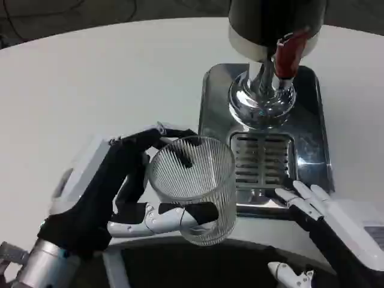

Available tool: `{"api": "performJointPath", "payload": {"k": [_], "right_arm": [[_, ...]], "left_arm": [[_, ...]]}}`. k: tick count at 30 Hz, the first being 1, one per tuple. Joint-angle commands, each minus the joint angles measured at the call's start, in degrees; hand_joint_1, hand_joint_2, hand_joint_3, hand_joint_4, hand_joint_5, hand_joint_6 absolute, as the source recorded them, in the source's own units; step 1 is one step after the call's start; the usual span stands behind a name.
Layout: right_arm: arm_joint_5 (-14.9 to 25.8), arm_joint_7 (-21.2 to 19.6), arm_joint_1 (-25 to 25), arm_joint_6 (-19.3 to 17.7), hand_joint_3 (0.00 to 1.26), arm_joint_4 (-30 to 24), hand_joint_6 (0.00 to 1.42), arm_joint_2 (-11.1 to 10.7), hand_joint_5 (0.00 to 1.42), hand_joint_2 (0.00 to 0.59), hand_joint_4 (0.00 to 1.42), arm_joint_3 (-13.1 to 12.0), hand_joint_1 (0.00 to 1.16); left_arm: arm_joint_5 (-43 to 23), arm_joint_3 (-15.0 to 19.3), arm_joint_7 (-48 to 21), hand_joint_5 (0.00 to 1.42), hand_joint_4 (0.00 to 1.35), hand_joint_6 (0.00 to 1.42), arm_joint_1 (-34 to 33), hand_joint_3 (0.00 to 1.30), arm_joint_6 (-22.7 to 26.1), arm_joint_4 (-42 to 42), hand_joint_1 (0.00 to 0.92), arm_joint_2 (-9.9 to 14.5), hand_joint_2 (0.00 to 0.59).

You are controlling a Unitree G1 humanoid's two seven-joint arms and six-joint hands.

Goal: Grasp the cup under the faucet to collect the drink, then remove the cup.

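The left hand [114, 192] gripped the ribbed clear cup [193, 186], fingers wrapped round its wall, holding it just left of the drip grate [262, 157] and short of the faucet [264, 90]. The right hand [324, 213] hovered with fingers apart, holding nothing, near the steel tray's front edge. Done well, the cup should travel upright until centred under the spout. One cup, one faucet, one red lever [291, 53].

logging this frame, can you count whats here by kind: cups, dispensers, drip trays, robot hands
cups: 1, clear ribbed cup held by the left hand
dispensers: 1, dispenser with a red tap handle
drip trays: 1, metal drip tray
robot hands: 2, with the right hand hovering near the tray's front edge
total: 5
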Motion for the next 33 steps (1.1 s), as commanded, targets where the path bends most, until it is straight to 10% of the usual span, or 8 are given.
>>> {"api": "performJointPath", "payload": {"k": [1,33], "right_arm": [[-0.1,0.7,0.3,0.2,0.12,-0.7,0.00,0.4,0.00,0.432,0.00,0.3,0.36],[0.5,0.4,2.7,0.4,0.12,-2.9,0.00,0.7,0.00,0.432,0.00,-1.5,0.36]], "left_arm": [[-1.1,0.1,0.0,1.39,1.22,1.42,0.2,1.07,-0.1,-0.2,0.494,-0.1,0.029],[0.4,-0.2,0.6,1.39,1.22,1.42,-2.8,1.06,-0.1,2.9,0.488,0.0,0.026]]}}
